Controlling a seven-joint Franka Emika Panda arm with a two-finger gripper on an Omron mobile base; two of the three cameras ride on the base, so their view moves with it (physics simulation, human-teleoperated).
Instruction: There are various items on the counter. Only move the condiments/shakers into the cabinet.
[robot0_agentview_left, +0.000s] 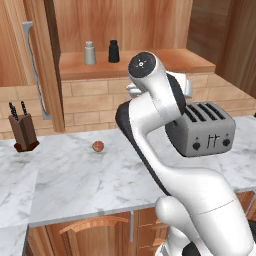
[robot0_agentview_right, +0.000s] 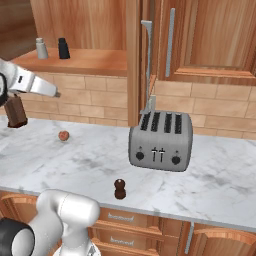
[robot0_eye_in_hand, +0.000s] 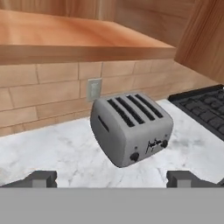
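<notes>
A light grey shaker (robot0_agentview_left: 90, 52) and a black bottle-shaped shaker (robot0_agentview_left: 114, 51) stand upright side by side on the open cabinet's shelf (robot0_agentview_left: 160, 62). The right base view has the same two at the top left, the grey shaker (robot0_agentview_right: 42, 48) and the black one (robot0_agentview_right: 63, 48). The dark brown pepper mill (robot0_agentview_right: 119, 189) stands upright near the counter's front edge (robot0_agentview_right: 210, 200), in front of the toaster. My gripper (robot0_eye_in_hand: 112, 179) is open with nothing between its fingers, hovering above the counter below the shelf and facing the toaster. It reaches in from the left edge as the gripper (robot0_agentview_right: 47, 89).
A silver toaster (robot0_agentview_left: 200, 127) sits on the counter (robot0_agentview_left: 75, 180) right of my arm. A small reddish ball (robot0_agentview_left: 98, 145) lies left of the arm. A knife block (robot0_agentview_left: 22, 131) stands at the far left. The cabinet door (robot0_agentview_left: 31, 60) hangs open. A dark stove top (robot0_eye_in_hand: 201, 109) lies to the right of the toaster.
</notes>
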